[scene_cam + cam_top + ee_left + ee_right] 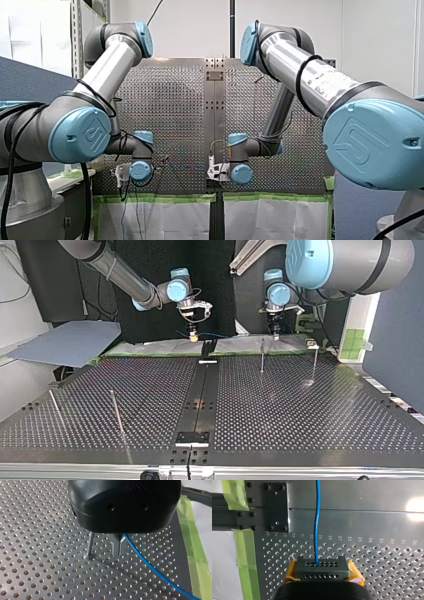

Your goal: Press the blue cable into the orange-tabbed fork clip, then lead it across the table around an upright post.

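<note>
Now, with my left gripper (119, 553), jaws pinched shut on the thin blue cable (150, 566) just beside the slim upright metal post (90, 544), I judge a slow, taut sweep around that post best.

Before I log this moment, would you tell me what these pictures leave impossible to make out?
1. Whether my left gripper holds the blue cable: left wrist view, its own black body covers where they meet.
2. The cable's further run: cut off by both wrist views' edges.
</note>
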`<state>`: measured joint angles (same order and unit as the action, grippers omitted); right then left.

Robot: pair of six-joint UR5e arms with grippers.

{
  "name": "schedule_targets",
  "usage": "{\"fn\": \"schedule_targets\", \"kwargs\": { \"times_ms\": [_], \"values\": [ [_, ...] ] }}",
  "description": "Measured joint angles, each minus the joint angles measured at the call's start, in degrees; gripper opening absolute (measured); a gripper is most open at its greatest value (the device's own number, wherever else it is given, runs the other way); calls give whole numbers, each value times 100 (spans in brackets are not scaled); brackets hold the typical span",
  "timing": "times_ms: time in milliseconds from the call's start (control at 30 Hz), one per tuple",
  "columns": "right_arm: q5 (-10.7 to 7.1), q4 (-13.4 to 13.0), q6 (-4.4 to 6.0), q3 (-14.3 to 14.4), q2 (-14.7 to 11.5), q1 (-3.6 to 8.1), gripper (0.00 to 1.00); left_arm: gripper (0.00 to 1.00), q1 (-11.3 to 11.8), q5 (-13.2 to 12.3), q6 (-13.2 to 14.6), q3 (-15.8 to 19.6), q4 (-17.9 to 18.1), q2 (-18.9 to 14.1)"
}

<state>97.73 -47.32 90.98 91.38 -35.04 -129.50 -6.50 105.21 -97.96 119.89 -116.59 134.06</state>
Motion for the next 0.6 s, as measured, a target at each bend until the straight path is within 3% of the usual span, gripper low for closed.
{"fn": "schedule_targets", "kwargs": {
  "times_ms": [600],
  "values": [
    [-15,21,-7,0,0,147,0,0,73,-33,-3,-184,-161,0]
  ]
}}
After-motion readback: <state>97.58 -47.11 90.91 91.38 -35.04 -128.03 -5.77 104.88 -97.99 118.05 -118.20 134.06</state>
